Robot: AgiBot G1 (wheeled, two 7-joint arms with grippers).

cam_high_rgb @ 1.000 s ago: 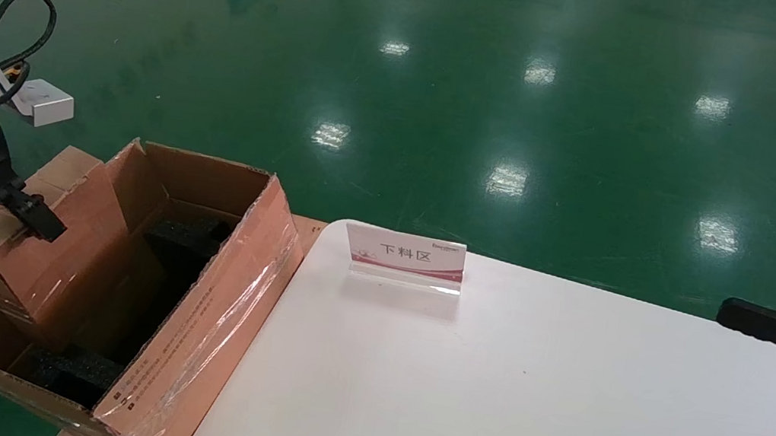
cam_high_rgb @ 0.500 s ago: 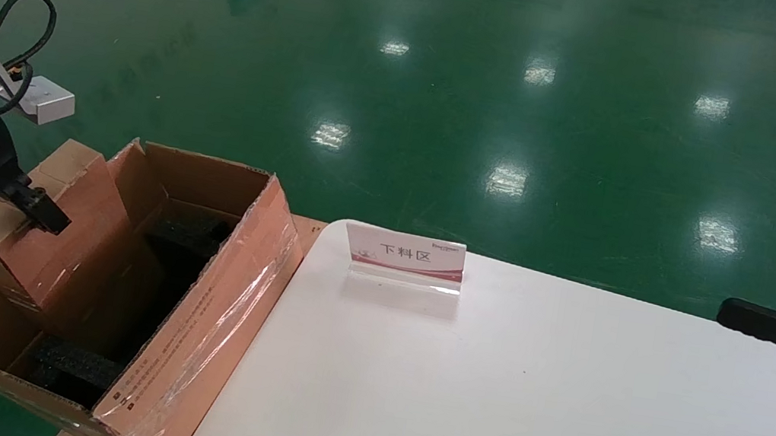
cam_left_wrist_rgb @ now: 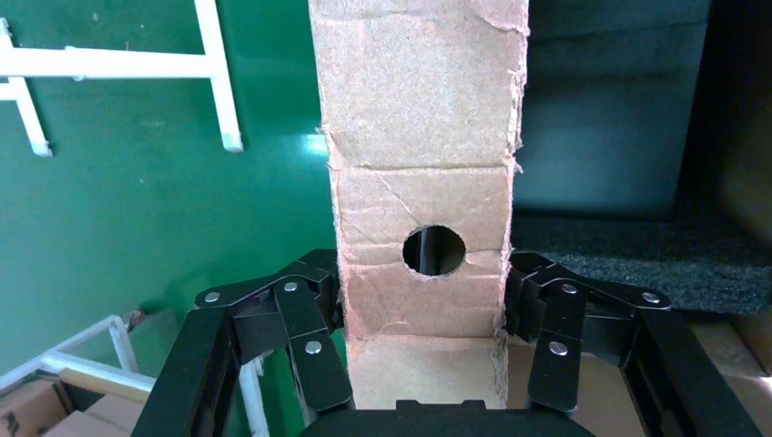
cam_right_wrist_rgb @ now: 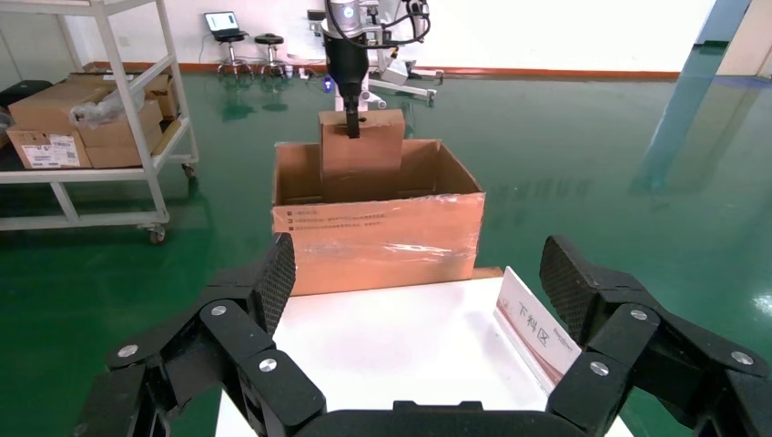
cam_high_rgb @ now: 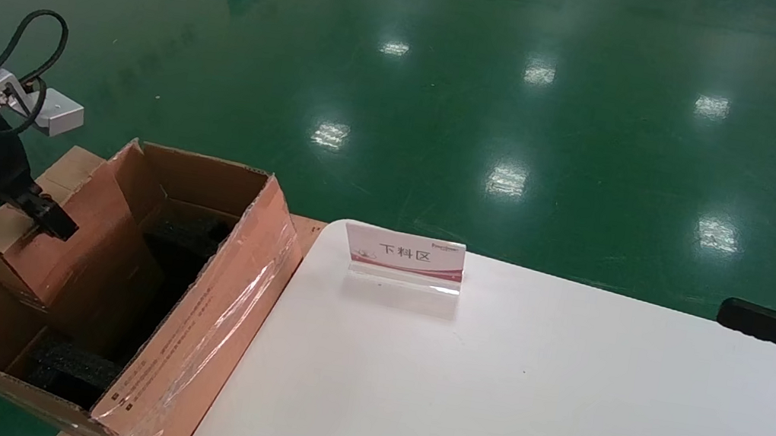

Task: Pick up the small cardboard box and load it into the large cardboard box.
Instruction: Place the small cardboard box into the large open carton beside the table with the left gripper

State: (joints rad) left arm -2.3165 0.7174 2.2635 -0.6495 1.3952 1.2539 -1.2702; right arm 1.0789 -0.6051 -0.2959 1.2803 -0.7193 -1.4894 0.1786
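The small cardboard box (cam_high_rgb: 74,233) hangs tilted, its lower part inside the open large cardboard box (cam_high_rgb: 216,285). My left gripper (cam_high_rgb: 49,220) is shut on the small box's upper, tan end. In the left wrist view both fingers (cam_left_wrist_rgb: 330,300) press the sides of that end (cam_left_wrist_rgb: 419,173) just below its round hole, with black foam (cam_left_wrist_rgb: 619,264) beneath. The right wrist view shows the small box (cam_right_wrist_rgb: 364,155) sticking up out of the large box (cam_right_wrist_rgb: 378,237). My right gripper (cam_high_rgb: 698,394) hovers open and empty (cam_right_wrist_rgb: 419,282) over the table's right side.
The large box stands at the left end of a white table (cam_high_rgb: 523,392). A small sign card (cam_high_rgb: 404,255) stands near the table's far edge. A shelf cart with cartons (cam_right_wrist_rgb: 91,118) is on the green floor behind.
My left gripper has shifted a little to the right with the small box, bringing it further over the large box. The right arm has not moved.
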